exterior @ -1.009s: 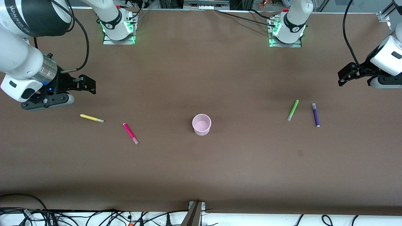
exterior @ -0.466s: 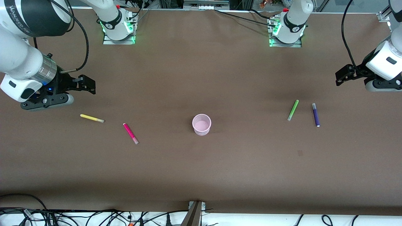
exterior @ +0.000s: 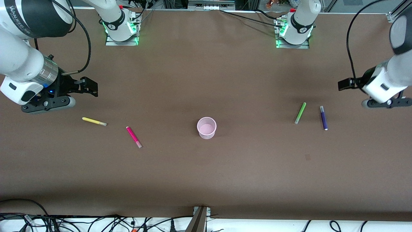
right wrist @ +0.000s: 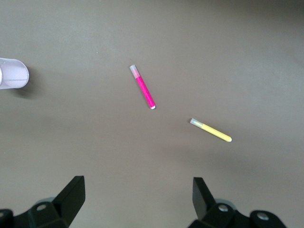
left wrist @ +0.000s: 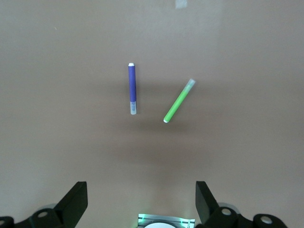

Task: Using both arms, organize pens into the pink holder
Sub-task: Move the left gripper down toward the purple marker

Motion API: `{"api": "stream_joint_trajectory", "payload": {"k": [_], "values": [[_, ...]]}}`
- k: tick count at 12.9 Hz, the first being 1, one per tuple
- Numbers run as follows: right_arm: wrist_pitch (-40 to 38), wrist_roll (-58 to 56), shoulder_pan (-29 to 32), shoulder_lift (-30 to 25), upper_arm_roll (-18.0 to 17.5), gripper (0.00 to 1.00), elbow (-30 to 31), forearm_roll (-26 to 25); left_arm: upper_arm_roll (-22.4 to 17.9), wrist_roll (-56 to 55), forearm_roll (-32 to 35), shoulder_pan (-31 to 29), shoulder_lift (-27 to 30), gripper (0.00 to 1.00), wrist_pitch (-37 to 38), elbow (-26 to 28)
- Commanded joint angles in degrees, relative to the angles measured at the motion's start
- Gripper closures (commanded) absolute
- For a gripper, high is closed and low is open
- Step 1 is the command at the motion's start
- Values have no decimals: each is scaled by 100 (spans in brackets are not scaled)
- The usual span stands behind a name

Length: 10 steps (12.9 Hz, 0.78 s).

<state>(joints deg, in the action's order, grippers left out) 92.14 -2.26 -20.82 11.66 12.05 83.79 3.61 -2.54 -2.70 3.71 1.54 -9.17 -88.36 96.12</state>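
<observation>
Pink holder (exterior: pixel 206 127) sits upright mid-table. Yellow pen (exterior: pixel 94 121) and magenta pen (exterior: pixel 134 137) lie flat toward the right arm's end, green pen (exterior: pixel 300 113) and purple pen (exterior: pixel 323 118) toward the left arm's end.

matt brown table (exterior: pixel 206 74), plastic pens (exterior: pixel 133 137)

The right gripper (exterior: pixel 88 87) hangs in the air over the table (exterior: pixel 206 180) at the right arm's end, fingers spread wide and empty; its wrist is bent low. The left gripper (exterior: pixel 345 84) hangs over the table at the left arm's end, fingers likewise parted and empty.
</observation>
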Motion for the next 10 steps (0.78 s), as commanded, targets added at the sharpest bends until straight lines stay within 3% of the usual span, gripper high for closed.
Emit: {"api": "stream_joint_trajectory", "payload": {"k": [1,6,8,10], "values": [[-12,68,-1,29,-1,0,-91,-89,0,173,33,-22,-759,0,-295,-155],[-12,68,-1,29,-1,0,-91,-89,8,208,270,-258,-1622,0,-1542,-15],[-12,59,8,29,-1,0,-91,-89,8,619,296,-487,-1746,0,-2269,370],[-12,59,16,29,-1,0,-91,-89,0,1043,358,-584,-1746,0,-3507,1055]]}}
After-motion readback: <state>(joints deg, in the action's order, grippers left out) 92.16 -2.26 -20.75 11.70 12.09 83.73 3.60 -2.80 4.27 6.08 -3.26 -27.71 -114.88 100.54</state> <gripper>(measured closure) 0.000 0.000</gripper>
